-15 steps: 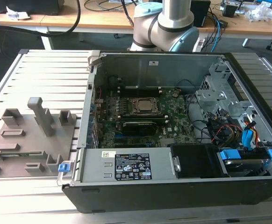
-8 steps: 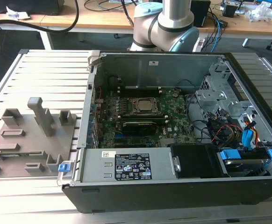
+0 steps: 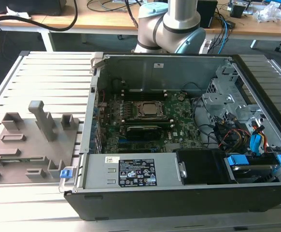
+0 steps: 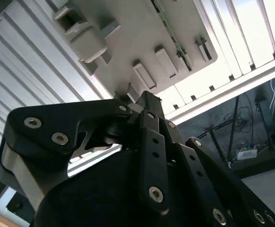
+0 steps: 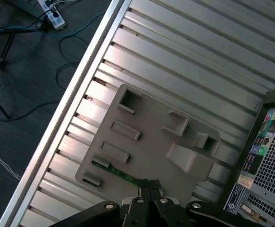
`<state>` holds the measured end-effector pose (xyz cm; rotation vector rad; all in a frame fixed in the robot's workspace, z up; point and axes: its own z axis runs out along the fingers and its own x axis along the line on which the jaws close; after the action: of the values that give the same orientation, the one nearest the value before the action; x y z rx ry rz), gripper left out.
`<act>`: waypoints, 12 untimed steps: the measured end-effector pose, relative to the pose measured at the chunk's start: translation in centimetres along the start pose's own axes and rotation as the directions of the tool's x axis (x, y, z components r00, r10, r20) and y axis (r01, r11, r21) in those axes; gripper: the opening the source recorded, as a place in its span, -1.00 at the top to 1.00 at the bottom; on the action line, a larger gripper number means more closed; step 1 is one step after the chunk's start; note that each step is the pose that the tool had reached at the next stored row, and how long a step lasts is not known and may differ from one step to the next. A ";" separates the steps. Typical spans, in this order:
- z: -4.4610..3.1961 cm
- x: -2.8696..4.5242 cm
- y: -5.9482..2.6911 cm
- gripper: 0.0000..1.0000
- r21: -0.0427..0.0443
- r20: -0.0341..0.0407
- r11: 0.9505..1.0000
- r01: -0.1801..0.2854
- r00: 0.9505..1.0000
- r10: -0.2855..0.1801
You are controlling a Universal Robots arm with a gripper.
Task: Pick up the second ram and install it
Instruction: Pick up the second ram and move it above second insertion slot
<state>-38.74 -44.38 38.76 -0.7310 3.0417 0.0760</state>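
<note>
The second ram (image 5: 115, 171) is a thin green stick lying in a low slot at the edge of a grey fixture plate (image 5: 147, 142). In the second wrist view its green edge (image 4: 168, 29) runs along the same plate. My gripper (image 5: 150, 187) hangs well away from the plate and the stick. Its black fingertips sit together with nothing between them, and in the second wrist view the gripper (image 4: 138, 98) tapers to a closed tip. The open computer case (image 3: 179, 121) with its motherboard stands on the exterior view's right.
The grey fixture plate (image 3: 34, 140) carries several raised holders and a tall post (image 3: 41, 118). Inside the case are the CPU socket (image 3: 148, 110), a black card (image 3: 143, 129), a power supply (image 3: 131, 171) and cables (image 3: 237, 135). The ribbed table edge (image 5: 81, 90) drops to a floor with cables.
</note>
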 end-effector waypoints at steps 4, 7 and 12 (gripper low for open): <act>0.00 0.00 0.00 0.79 -0.002 -0.003 0.997 0.073 0.997 -0.073; 0.00 0.00 0.00 0.79 -0.004 -0.006 0.990 0.143 0.990 -0.143; 0.00 0.00 0.00 0.79 -0.006 -0.009 0.978 0.208 0.978 -0.208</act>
<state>-38.74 -44.39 38.76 -1.0469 2.9533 0.0778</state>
